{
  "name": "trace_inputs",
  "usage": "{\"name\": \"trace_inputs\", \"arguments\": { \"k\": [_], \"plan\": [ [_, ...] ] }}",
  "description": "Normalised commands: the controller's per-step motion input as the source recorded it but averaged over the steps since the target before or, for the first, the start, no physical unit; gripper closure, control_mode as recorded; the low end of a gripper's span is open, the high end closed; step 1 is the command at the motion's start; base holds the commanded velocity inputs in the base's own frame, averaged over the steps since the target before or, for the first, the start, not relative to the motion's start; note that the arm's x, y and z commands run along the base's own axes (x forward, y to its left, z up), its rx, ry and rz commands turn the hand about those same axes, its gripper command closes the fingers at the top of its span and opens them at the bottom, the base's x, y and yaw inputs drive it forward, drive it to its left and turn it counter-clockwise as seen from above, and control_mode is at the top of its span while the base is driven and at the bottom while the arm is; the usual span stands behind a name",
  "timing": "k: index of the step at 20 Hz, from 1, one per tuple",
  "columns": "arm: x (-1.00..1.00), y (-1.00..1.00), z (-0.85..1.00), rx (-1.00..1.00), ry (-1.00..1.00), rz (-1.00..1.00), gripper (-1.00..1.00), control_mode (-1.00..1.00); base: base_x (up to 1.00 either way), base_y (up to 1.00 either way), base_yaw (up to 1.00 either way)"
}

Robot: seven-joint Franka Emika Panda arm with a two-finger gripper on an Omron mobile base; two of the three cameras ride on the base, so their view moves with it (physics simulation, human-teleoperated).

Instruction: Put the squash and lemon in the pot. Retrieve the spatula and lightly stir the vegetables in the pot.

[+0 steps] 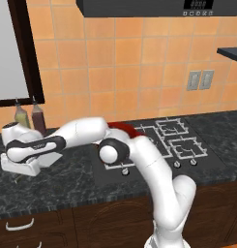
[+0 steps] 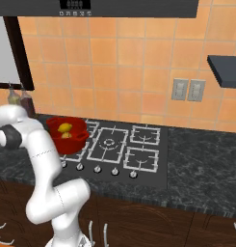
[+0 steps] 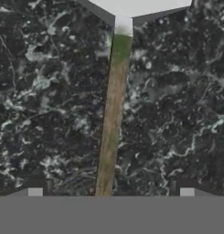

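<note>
Reaches far out from the base with the white arm [image 1: 81,133], toward 9 o'clock in the left base view. Bends at a dark elbow joint, then lies almost flat and low over the bench [image 1: 52,189]. Points the hand down at the dark speckled stone.

Seen from the hand view: holds the gripper [image 3: 111,193] wide apart, with one dark fingertip [image 3: 35,192] at 8 o'clock and the other at 4 o'clock. Grips nothing. Straddles the spatula [image 3: 112,114], which lies flat on the bench. Shows the thin brown-green handle running up from 6 o'clock, right between the two tips, not touching either one. Ends in the pale flat blade at 12 o'clock, cut off by the edge.

Seen from the right base view: has the red pot [image 2: 66,137] sitting on the stove [image 2: 138,159], at the 9 o'clock end of the burners. Holds the bright lemon [image 2: 65,127] and the duller squash [image 2: 66,135] inside, close together, lemon at 12 o'clock of the squash. Peeks out red from behind the arm in the left base view too.

Around the room: two bottles [image 1: 30,118] at the back of the bench, at 12 o'clock of the hand. Orange tiles [image 2: 119,72] on the wall. Two grey wall plugs [image 2: 187,90] at 2 o'clock of the stove. A dark hood [image 2: 114,7] up top, and brown drawers [image 1: 37,225] under the bench.
</note>
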Motion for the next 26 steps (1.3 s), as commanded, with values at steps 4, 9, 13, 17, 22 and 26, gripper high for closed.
{"name": "trace_inputs", "arguments": {
  "k": [4,9,13,17,22,26],
  "plan": [
    [0.14,0.17,-0.09,0.0,0.04,0.0,-1.0,-1.0,0.0,0.0,0.0],
    [0.12,0.14,-0.17,0.0,0.01,0.0,-1.0,-1.0,0.0,0.0,0.0],
    [0.0,0.11,-0.21,0.0,0.0,0.0,1.0,-1.0,0.0,0.0,0.0],
    [0.0,0.0,0.0,0.0,0.0,0.0,1.0,-1.0,0.0,0.0,0.0],
    [-0.01,0.0,-0.03,0.0,0.0,0.0,1.0,-1.0,0.0,0.0,0.0],
    [-0.43,-0.45,-0.04,0.0,-0.12,0.0,1.0,-1.0,0.0,0.0,0.0]
  ]
}}
